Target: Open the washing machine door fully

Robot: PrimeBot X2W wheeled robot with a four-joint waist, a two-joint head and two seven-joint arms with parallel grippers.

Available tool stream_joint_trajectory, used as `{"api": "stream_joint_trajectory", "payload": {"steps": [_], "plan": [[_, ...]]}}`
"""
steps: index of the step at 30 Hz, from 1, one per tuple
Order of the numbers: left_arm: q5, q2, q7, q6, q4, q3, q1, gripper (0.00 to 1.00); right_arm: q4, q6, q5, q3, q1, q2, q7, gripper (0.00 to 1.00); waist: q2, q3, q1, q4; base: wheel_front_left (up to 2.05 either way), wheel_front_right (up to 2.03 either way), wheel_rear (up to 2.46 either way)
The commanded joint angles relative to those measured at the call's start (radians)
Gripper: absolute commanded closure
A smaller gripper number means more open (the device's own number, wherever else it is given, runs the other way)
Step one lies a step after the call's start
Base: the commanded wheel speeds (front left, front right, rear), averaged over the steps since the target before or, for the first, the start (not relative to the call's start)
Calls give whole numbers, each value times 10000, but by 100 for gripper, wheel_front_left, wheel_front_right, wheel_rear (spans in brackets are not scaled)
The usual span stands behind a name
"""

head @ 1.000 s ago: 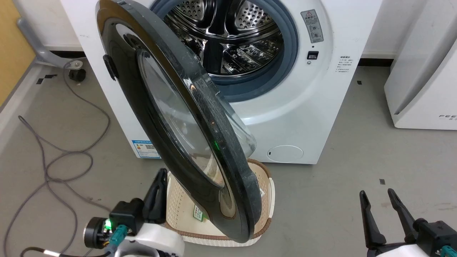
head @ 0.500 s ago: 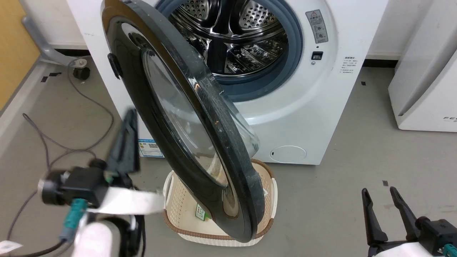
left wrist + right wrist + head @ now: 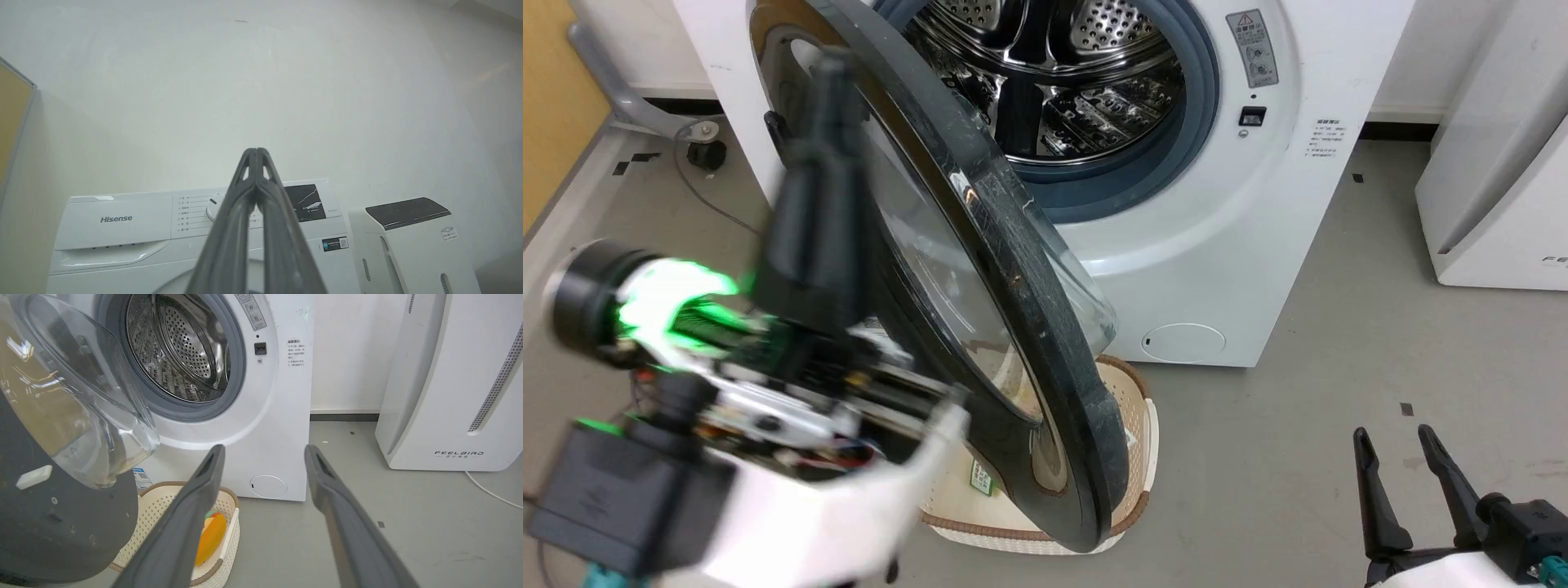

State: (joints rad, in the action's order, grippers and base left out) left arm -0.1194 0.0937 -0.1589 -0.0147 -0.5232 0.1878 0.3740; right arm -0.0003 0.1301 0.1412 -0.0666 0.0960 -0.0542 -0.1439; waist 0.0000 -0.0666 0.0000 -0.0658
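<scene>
The washing machine door (image 3: 1013, 269) stood partly open. It was swung out from the left side of the washing machine (image 3: 1225, 269) and turned almost edge-on to the head camera, with its top cut off by the frame. Behind it the steel drum (image 3: 1054, 98) was visible.

The left gripper (image 3: 255, 152) had its two fingers pressed together with nothing between them. In the head view it was only a blur in front of the door's dark outer face, and I could not tell whether it touched the door. The right gripper (image 3: 1393, 434) was low at the right, well apart from the door, with its fingers spread and empty.

A cream basket (image 3: 1147, 445) sat on the floor under the door — half hidden by the door's lower rim. Something orange (image 3: 210, 537) lay inside it, hard to identify.
</scene>
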Motion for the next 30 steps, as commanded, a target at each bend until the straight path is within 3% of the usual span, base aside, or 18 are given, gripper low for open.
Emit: {"api": "stream_joint_trajectory", "payload": {"steps": [1, 11, 19, 25, 30], "plan": [[-160, -90, 86, -190, -202, 446, 229, 100, -6, 6, 4, -2, -172, 39, -69, 0, 0, -31, 0, 17, 0, 0, 0], [-1621, -239, 1387, -898, -436, 3593, -329, 100, 79, 6, 1, -30, -155, 39, -82, 0, 0, -50, 0, -89, 0, 0, 0], [-2780, 265, 2791, -1074, 201, 5796, -1357, 100, 99, 6, -16, -42, -147, 39, -42, 0, 0, 20, 0, -188, 0, 0, 0], [-3191, 711, 3862, -903, 1033, 6519, -2199, 100, 108, 6, 20, -14, -141, 39, -21, 0, 0, 36, 0, -160, 0, 0, 0], [-2933, 702, 3802, -605, 2122, 6363, -2126, 100, 139, 6, 39, 13, -153, 39, -1, 0, 0, 50, 0, -137, 0, 0, 0]]}}
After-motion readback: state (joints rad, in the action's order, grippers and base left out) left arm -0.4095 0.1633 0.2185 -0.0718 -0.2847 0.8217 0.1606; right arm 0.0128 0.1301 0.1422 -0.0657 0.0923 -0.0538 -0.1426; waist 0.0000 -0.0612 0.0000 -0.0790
